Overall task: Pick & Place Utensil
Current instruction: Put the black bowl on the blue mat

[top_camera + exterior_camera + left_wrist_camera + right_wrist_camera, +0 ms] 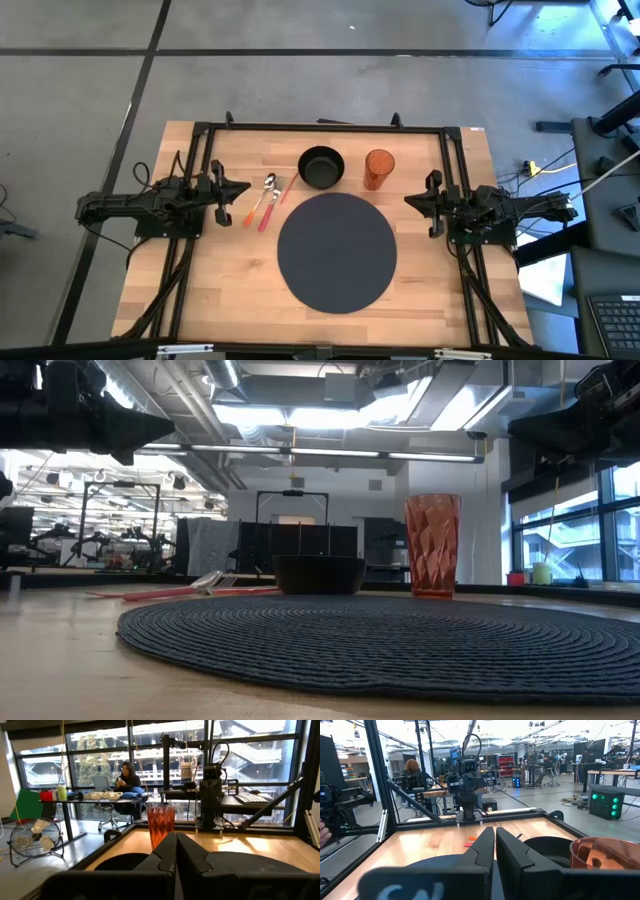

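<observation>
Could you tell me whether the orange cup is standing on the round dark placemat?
No, in the high view the orange cup stands on bare wood beyond the edge of the placemat, beside the black bowl.

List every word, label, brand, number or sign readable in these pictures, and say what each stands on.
None can be read.
Orange cup, black bowl, round mat, utensils: no print shows.
Right end effector: pale marks on its housing in the right wrist view, too blurred to read.
Keyboard beside the table: keys too small to read.
Room screens and equipment: nothing legible.
</observation>
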`<state>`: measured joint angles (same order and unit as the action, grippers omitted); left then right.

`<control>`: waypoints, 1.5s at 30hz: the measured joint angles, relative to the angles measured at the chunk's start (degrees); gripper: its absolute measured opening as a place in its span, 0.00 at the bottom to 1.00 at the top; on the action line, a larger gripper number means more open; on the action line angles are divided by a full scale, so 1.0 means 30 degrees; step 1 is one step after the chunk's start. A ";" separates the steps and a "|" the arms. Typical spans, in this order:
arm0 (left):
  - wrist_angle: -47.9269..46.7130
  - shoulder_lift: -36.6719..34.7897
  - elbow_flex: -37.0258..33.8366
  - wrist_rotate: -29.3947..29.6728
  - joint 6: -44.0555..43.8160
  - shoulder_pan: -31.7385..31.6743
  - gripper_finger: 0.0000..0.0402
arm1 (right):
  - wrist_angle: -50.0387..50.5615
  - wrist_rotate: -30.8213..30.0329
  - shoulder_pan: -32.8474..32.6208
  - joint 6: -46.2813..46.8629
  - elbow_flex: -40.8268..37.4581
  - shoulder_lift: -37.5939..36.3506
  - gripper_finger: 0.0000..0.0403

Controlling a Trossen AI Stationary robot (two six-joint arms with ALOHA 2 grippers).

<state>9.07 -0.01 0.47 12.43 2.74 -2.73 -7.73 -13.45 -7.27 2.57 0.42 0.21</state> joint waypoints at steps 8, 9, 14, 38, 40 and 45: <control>0.0367 0.0000 0.0000 -0.0007 0.0388 0.0003 0.01 | 0.0000 0.0001 0.0000 0.0002 0.0001 0.0000 0.05; 0.0597 0.0000 0.0000 -0.0008 0.0570 0.0003 0.01 | 0.0002 0.0001 0.0000 0.0006 -0.0006 0.0000 0.05; 0.1731 0.0000 0.0000 -0.0022 0.0911 0.0001 0.01 | 0.0006 0.0001 0.0000 0.0000 -0.0006 0.0000 0.05; 0.4241 0.0000 0.0000 0.0676 0.0633 -0.0004 0.01 | -0.0106 -0.0008 0.0000 -0.0119 -0.0002 0.0000 0.05; 0.4570 0.0000 0.0000 0.0519 0.0313 -0.0004 0.01 | -0.0204 -0.0007 0.0000 -0.0525 -0.0006 0.0000 0.05; 0.5202 0.0000 0.0000 0.0481 -0.1377 0.0003 0.01 | 0.0016 -0.0007 0.0000 -0.0550 0.0000 0.0000 0.05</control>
<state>24.68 -0.01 0.47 13.87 -1.39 -2.72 -7.68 -13.47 -7.27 0.92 0.42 0.21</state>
